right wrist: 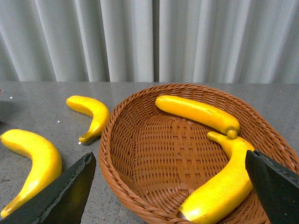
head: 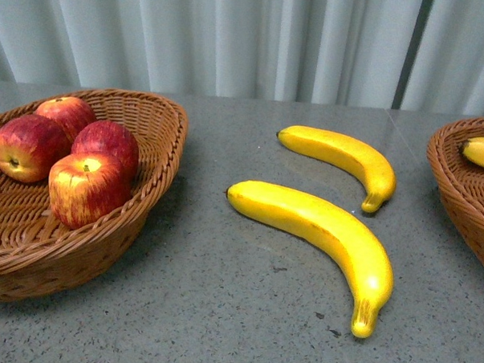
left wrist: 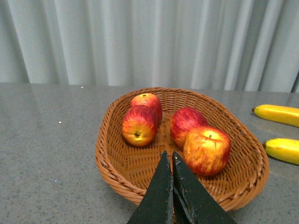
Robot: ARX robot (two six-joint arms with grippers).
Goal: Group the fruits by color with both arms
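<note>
4 red apples [head: 85, 187] share a basket [head: 148, 205]; 2 yellow bananas [head: 320, 229] lie outside.

Grey table [head: 220, 325], baskets [head: 102, 248] [head: 465, 215], bananas [head: 320, 225] [head: 347, 158]

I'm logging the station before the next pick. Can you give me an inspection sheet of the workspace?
Surface: grey speckled table, a few small dark marks.
Job's things: four apples in the left basket; near banana and far banana loose on the table; two more bananas in the right basket.
Clutter: nothing seen.
Grippers: left gripper shut, empty, facing the apples; right gripper open, empty, facing the right basket.
Cables: nothing seen.
Surroundings: pale pleated curtain behind the table.
</note>
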